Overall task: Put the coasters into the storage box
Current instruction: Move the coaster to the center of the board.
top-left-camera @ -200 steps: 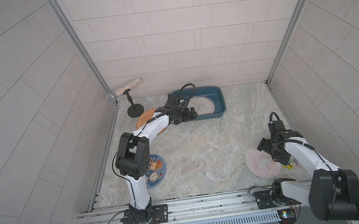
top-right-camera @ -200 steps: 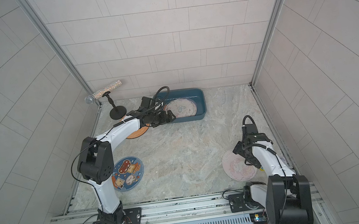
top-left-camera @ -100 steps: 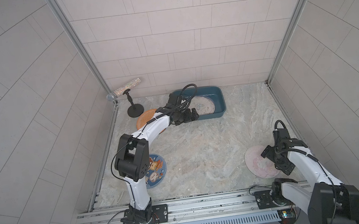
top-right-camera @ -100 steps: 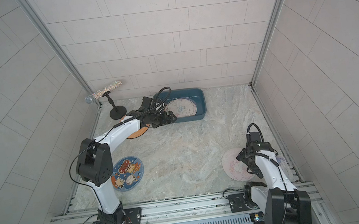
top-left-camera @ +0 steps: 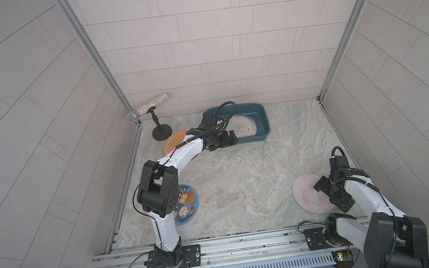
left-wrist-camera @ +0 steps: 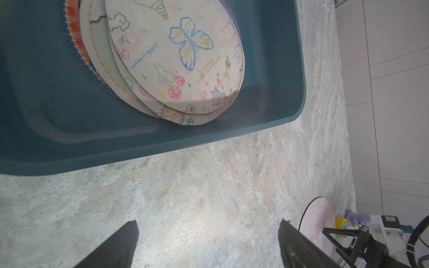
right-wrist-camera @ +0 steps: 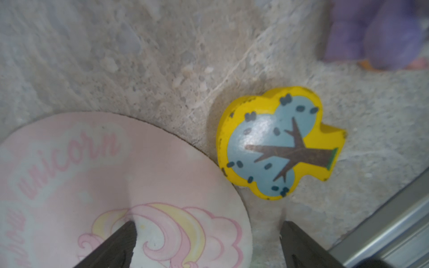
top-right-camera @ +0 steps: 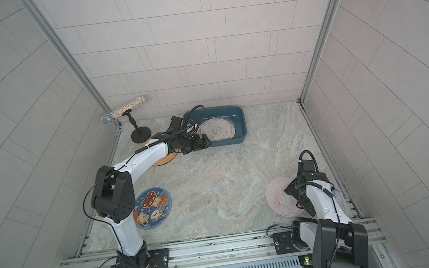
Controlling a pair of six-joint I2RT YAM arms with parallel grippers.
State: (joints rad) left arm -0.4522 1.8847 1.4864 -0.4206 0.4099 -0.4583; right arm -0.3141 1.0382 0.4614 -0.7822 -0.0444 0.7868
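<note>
The teal storage box stands at the back with several coasters stacked in it, a butterfly-print one on top. My left gripper is open and empty over the table, just outside the box's near wall. An orange coaster lies partly under the left arm. A blue cartoon coaster lies near the left base. My right gripper is open astride the edge of the pink unicorn coaster: one finger is over the coaster, the other over bare table.
A yellow tree-shaped block touches the pink coaster's edge, with a purple toy beyond it by the right wall rail. A microphone on a black round stand is at the back left, beside the orange coaster.
The right gripper has moved toward the front and down onto the pink coaster's right edge. The left gripper has barely moved by the box, still open.
</note>
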